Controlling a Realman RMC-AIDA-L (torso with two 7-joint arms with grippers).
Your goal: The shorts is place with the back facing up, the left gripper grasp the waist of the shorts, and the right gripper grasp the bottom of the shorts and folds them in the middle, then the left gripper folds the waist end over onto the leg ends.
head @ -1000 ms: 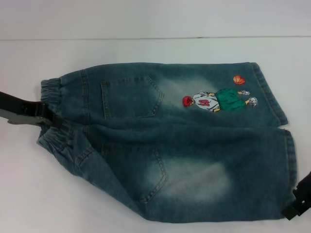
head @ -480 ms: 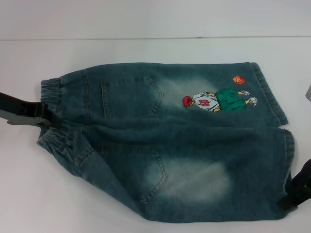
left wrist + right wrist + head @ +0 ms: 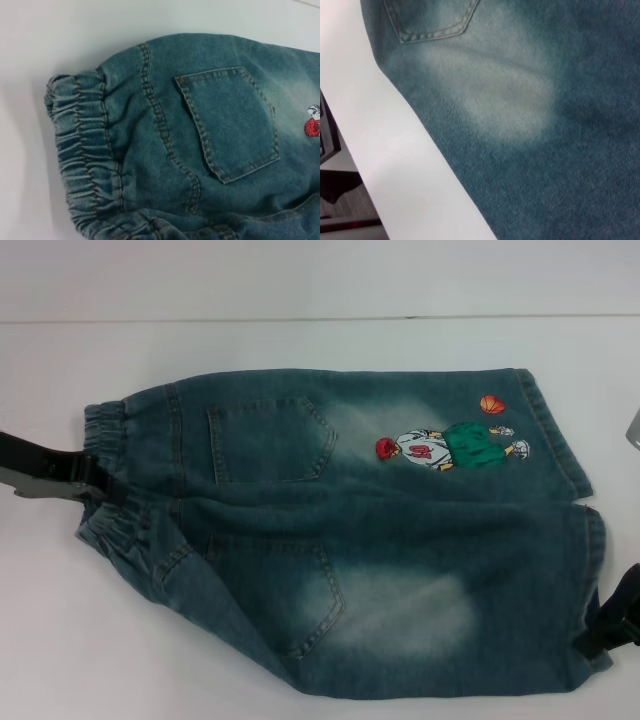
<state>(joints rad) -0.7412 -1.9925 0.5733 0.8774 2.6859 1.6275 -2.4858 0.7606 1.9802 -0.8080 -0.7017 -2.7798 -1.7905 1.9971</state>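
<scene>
At the left edge of the head view, the left gripper (image 3: 95, 483) is sitting against the elastic waistband (image 3: 108, 465); its fingers are closed on the fabric. The right gripper (image 3: 610, 630) is pressing at the near-right leg hem (image 3: 596, 550), its fingers closing on the fabric. The shorts (image 3: 350, 540) are lying back-up on the white table (image 3: 300, 340), waist to the left, legs to the right, with the embroidered player (image 3: 440, 448) on the far leg. Judged as soft, fairly heavy denim that is draping and sagging when lifted, not slippery, not fragile. The gathered waistband and the stitched hems are offering the thickest, firmest holds.
</scene>
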